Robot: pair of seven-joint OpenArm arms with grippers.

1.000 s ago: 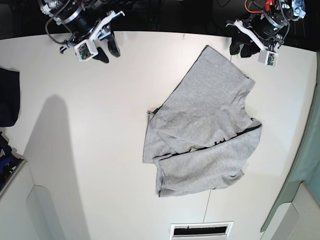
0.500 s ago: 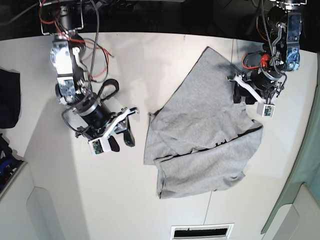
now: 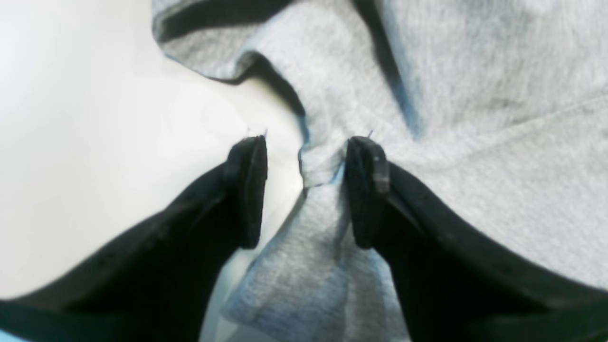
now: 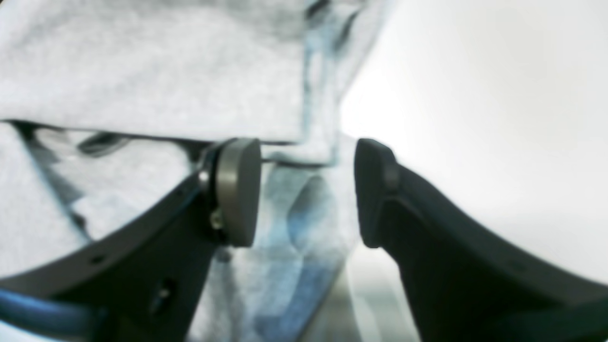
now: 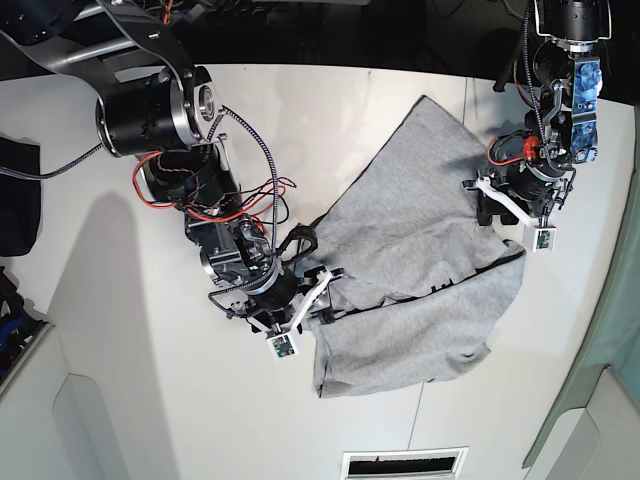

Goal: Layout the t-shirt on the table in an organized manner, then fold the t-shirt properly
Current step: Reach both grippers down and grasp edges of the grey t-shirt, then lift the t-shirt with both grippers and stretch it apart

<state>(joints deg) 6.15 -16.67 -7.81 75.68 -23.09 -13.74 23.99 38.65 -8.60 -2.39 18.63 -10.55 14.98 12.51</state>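
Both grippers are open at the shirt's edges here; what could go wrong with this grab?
The left gripper straddles only a narrow bunched fold of the t-shirt, so it may slip out on lifting. The right gripper sits over stacked layers near the edge and could pinch several at once, keeping the crumple. Uneven pulls might drag cloth across the table.

White table (image 5: 130, 380) carries a crumpled grey t-shirt (image 5: 420, 250) lying on it
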